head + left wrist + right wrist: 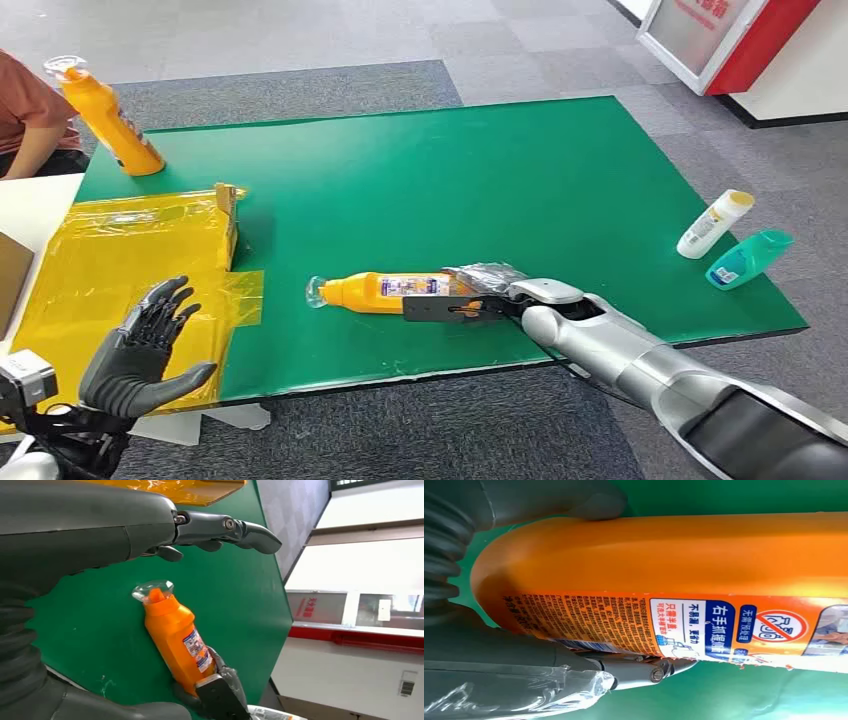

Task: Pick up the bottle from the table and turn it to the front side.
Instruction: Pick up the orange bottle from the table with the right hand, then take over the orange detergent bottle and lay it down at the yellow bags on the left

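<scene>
Right hand closing on the lying bottle, near table edge.

Orange bottle point(385, 292) lies on its side on the green table point(520, 170); right hand point(470, 303) wraps its base end, likely for lifting and rotating. Left hand point(140, 350) hovers spread, holding nothing, probably ready to assist.

You're facing a green-topped table point(560, 180) standing on grey carpet tiles point(300, 90) of lighter and darker shades; a red-and-white cabinet point(745, 45) sits at the far right corner; the left wrist view shows you bright windows point(365, 560) above a red sill.
</scene>
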You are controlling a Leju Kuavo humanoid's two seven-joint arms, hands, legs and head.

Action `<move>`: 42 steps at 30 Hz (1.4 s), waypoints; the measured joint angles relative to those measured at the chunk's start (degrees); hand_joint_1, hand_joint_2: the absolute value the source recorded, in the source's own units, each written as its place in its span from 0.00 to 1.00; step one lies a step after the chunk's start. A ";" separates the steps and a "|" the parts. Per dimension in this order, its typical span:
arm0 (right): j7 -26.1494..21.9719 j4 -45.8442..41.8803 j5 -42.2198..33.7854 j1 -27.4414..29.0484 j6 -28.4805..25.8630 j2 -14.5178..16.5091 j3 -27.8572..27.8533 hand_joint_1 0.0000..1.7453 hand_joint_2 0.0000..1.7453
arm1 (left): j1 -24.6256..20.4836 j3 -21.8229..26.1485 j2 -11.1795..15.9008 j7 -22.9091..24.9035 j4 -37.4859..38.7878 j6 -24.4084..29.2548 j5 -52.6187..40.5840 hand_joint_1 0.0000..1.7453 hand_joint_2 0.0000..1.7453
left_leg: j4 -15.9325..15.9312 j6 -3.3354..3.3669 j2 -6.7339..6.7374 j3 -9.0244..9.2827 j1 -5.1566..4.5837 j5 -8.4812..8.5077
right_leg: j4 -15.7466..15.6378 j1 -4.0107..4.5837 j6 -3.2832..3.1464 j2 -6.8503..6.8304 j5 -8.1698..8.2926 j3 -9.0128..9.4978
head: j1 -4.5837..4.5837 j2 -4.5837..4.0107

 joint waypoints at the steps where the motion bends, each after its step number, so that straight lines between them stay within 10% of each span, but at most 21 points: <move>1: -0.07 0.00 -0.04 0.00 -0.12 0.00 -0.08 1.00 1.00 | 0.01 -0.01 0.00 -0.01 0.03 -0.01 0.00 0.00 1.00 | 0.00 0.00 0.00 0.00 0.00 0.00 | 0.00 0.00 0.00 0.00 0.00 0.00 | 0.00 0.00; 26: -15.40 -13.39 -33.56 12.71 -1.86 -0.98 -21.04 1.00 1.00 | -0.08 -0.42 0.07 -1.85 1.54 1.65 0.30 0.00 1.00 | 0.00 0.01 0.00 -0.01 0.00 -0.01 | -0.02 0.00 0.00 0.00 0.00 -0.02 | 0.01 0.00; 42: -17.82 -21.78 -35.01 14.17 -2.80 0.34 -18.38 1.00 1.00 | -9.89 -5.29 -1.95 2.20 5.21 4.25 11.82 0.00 1.00 | 0.00 -0.02 0.00 -0.03 0.00 0.09 | 0.00 0.00 0.00 0.00 0.08 -0.03 | 0.01 0.00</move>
